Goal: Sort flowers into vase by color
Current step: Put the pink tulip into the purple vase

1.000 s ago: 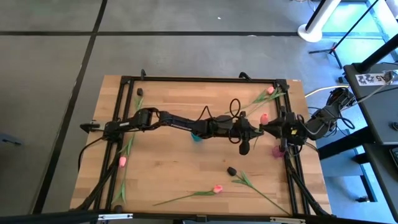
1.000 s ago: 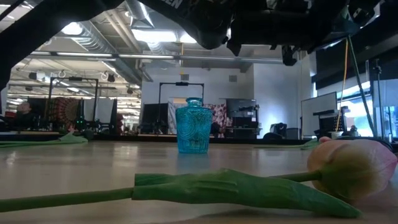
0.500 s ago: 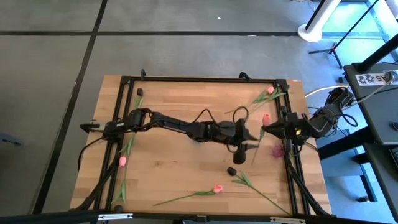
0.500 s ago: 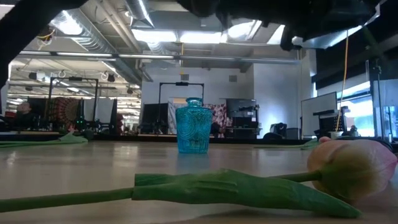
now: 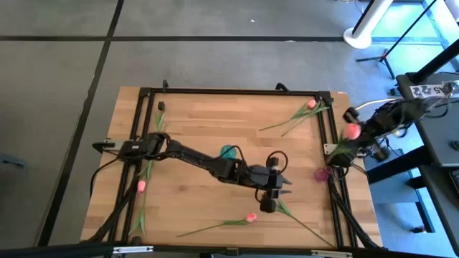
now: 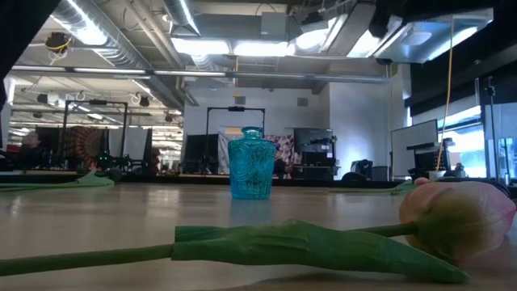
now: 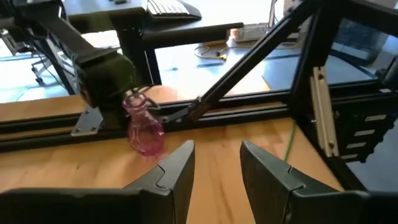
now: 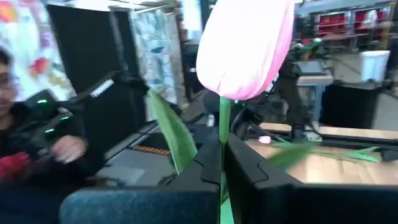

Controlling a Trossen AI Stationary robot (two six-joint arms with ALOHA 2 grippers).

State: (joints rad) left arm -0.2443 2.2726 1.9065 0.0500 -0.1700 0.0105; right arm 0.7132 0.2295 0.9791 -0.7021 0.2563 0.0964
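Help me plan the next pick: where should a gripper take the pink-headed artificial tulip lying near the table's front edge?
Probably its thin green stem, mid-length, from straight above with fingers across it. The pink-headed tulip lies flat on the wooden table, and its stem is slim and exposed.

We see pink tulips and black-headed tulips lying scattered flat on the wooden table, while one pink tulip stands upright, stem pinched in the right gripper.

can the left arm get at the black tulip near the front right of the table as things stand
Probably yes. The left gripper hangs open just beside the black tulip, with bare table around it. The right gripper, shut on a pink tulip, is off past the table's right edge.
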